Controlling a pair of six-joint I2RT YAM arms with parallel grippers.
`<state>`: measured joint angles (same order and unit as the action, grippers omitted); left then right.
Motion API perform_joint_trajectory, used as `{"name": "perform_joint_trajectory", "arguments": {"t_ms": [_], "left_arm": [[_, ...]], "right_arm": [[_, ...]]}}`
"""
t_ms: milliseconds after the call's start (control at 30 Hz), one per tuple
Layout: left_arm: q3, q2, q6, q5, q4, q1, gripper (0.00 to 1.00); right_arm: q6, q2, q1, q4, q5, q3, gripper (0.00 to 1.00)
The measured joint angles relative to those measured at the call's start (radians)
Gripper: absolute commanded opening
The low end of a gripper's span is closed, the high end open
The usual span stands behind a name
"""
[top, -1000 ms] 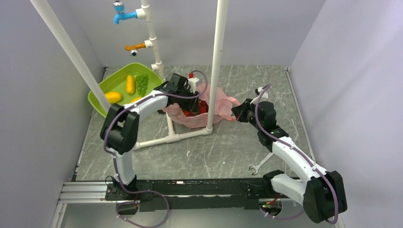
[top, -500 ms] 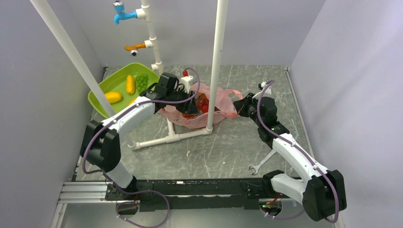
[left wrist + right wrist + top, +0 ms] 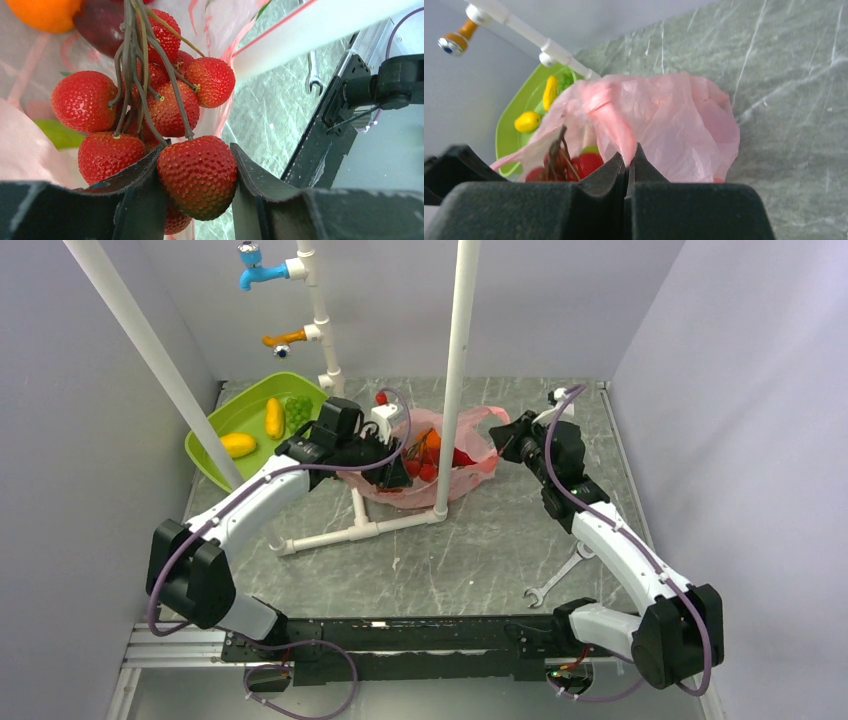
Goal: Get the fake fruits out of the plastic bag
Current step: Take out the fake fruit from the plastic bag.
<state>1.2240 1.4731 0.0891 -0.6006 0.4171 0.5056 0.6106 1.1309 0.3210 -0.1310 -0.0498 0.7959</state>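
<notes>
The pink plastic bag [image 3: 470,462] lies mid-table around a white post, its mouth open. My left gripper [image 3: 398,474] reaches into it and is shut on one red strawberry [image 3: 197,175] of a stemmed bunch [image 3: 145,100] of fake fruits. An orange fruit [image 3: 45,12] and a dark red one [image 3: 100,30] lie deeper in the bag. My right gripper [image 3: 508,444] is shut on the bag's handle [image 3: 616,125] and holds it up; the bunch shows through the bag [image 3: 574,167]. A yellow-orange mango piece [image 3: 238,444] lies in the green tray.
The green tray [image 3: 225,412] at the back left also holds a slim yellow-orange piece [image 3: 274,417] and green grapes [image 3: 298,410]. A white pipe frame [image 3: 450,380] stands through the workspace, with taps at the back. A wrench [image 3: 560,575] lies at the front right.
My left arm has risen with the strawberry bunch in its jaws. My right gripper has moved back and up with the handle, and the bag's mouth has spread open.
</notes>
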Motion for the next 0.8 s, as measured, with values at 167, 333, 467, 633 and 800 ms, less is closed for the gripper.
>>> {"name": "perform_joint_trajectory", "arguments": {"t_ms": [167,333,467,633,800], "left_arm": [[-0.059,-0.063,0.0,-0.005,-0.001,0.0,0.0],[-0.068,-0.163,-0.023,-0.013,-0.008,0.0,0.0],[-0.066,-0.226,-0.037,0.006,-0.009,0.0,0.0],[-0.066,-0.28,-0.02,0.115,-0.04,0.0,0.0],[-0.062,-0.353,0.003,0.321,-0.093,-0.016,0.0]], "right_arm": [[0.004,0.022,-0.003,-0.001,0.022,0.063,0.0],[0.023,0.05,-0.005,0.034,0.053,0.065,0.0],[0.014,0.045,-0.005,0.039,0.058,0.055,0.0],[0.006,0.03,-0.006,0.038,0.011,0.001,0.0],[0.01,0.027,-0.005,0.04,-0.039,-0.061,0.0]]}}
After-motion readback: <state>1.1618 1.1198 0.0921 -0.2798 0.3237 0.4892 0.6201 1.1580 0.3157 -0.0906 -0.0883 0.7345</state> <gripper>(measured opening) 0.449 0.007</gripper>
